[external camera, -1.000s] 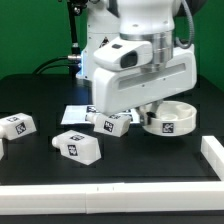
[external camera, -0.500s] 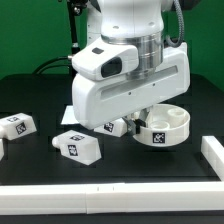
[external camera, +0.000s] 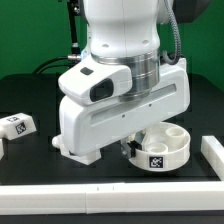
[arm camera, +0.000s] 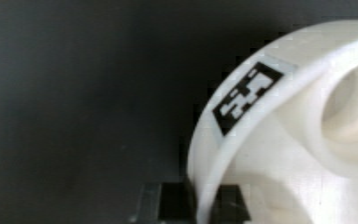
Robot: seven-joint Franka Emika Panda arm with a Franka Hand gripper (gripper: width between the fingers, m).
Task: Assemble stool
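Nearest in the exterior view, a white border rail is edging the tabletop. Just behind it the hand is pinching the side wall of the round seat between nearly closed fingers, the seat sitting low at the exterior view's right. Farther back at that view's left several legs are lying loose, and the sockets showing are looking empty, so the assembly is seemingly only beginning, with every leg waiting to be fitted.
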